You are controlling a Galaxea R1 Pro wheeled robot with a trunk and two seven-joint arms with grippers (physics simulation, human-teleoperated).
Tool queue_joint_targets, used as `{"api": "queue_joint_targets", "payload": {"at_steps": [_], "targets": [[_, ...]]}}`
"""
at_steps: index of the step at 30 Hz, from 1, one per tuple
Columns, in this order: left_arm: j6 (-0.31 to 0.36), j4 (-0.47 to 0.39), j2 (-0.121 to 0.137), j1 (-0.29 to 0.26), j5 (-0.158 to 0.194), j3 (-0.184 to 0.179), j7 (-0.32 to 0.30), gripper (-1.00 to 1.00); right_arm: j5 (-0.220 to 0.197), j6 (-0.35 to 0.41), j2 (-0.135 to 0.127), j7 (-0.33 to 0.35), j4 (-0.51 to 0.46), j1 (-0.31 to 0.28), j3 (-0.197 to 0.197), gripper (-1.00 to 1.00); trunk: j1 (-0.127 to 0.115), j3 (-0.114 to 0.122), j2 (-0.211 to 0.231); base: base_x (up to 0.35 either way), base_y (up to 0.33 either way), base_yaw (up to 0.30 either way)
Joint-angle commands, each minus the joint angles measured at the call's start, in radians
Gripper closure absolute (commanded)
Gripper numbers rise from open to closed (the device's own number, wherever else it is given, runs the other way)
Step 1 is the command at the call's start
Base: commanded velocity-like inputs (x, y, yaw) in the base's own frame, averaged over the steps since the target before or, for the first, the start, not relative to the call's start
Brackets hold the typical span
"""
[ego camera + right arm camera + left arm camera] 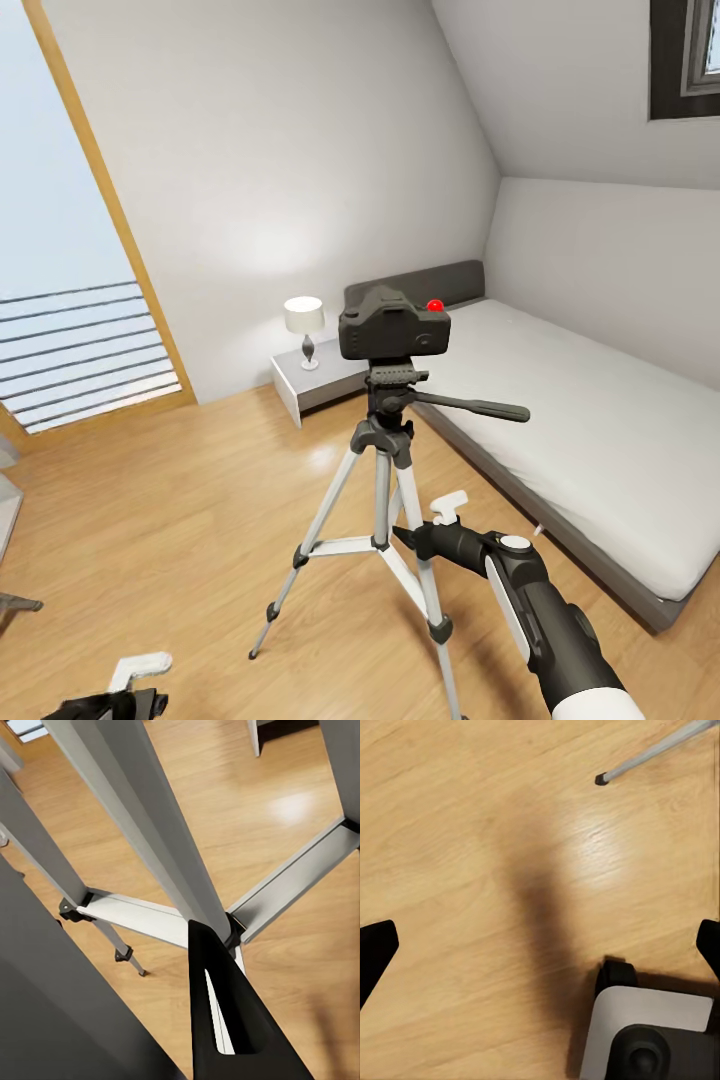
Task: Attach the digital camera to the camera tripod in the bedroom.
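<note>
Bedroom floor of light wood carries the tripod; the camera is seated on its head. Left claw hangs low, spread and empty. Right claw, by the legs: state cannot be told. Any withdrawal should avoid the legs.

This is a bedroom under the roof of a home. White sloped walls close in overhead, with a dark-framed skylight set into the slant. A low bed with a grey frame, grey headboard and bare white mattress lies along the far wall. Beside it stands a small white nightstand carrying a table lamp. The floor is light wood planks
</note>
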Motion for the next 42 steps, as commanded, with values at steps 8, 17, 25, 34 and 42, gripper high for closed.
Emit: {"api": "queue_joint_targets", "payload": {"at_steps": [8,17,25,34,42], "targets": [[-0.071,0.003,-0.063,0.081,0.15,-0.005,0.04,-1.0,0.011,0.001,0.002,0.007,0.004,0.0,-0.002,1.0,0.001,-0.002,-0.002,0.0,0.0,0.0],[0.044,0.003,-0.115,0.116,0.179,-0.005,0.18,-1.0,0.01,0.003,0.002,0.006,0.008,0.0,-0.002,1.0,0.001,-0.002,-0.002,0.0,0.0,0.0],[0.054,0.003,-0.12,0.127,0.185,-0.005,0.192,-1.0,0.012,0.003,0.002,0.006,0.008,0.0,-0.002,1.0,0.001,-0.002,-0.002,0.0,0.0,0.0],[0.056,0.002,-0.125,0.129,0.187,-0.005,0.194,-1.0,0.016,0.002,0.002,0.006,0.008,0.0,0.0,1.0,0.001,-0.002,-0.002,0.0,0.0,0.0],[0.057,0.002,-0.128,0.129,0.189,-0.005,0.195,-1.0,0.014,0.001,0.001,0.007,0.011,-0.001,0.0,-1.0,0.001,-0.002,-0.002,0.0,0.0,0.0]]}}
